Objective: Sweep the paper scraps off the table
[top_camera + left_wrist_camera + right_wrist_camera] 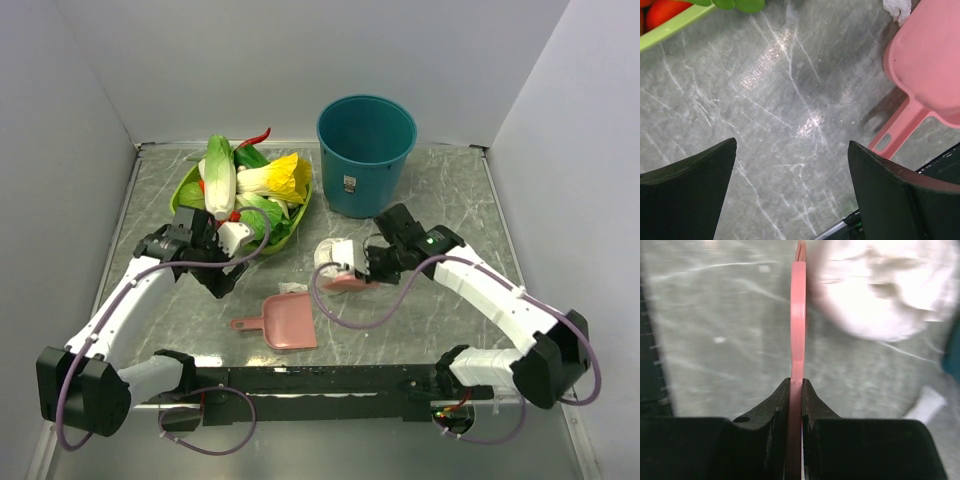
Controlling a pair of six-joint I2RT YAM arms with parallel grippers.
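Observation:
A small white paper scrap (pixel 290 288) lies on the grey marble table (pixel 420 200), just beyond the far lip of the pink dustpan (pixel 287 322). In the left wrist view the scrap (pixel 897 7) touches the dustpan's (pixel 932 55) upper edge. My left gripper (pixel 222 280) hangs open over bare table left of the dustpan handle, with nothing between its fingers (pixel 791 145). My right gripper (pixel 368 265) is shut on the thin handle of a pink brush (pixel 798 315), held edge-on beside a white tissue roll (pixel 331 256).
A green tray (pixel 186 186) of vegetables stands at the back left, close behind my left gripper. A teal bucket (pixel 365 150) stands at the back centre. The tissue roll (pixel 885 290) looms blurred to the right of the brush. Grey walls enclose the table.

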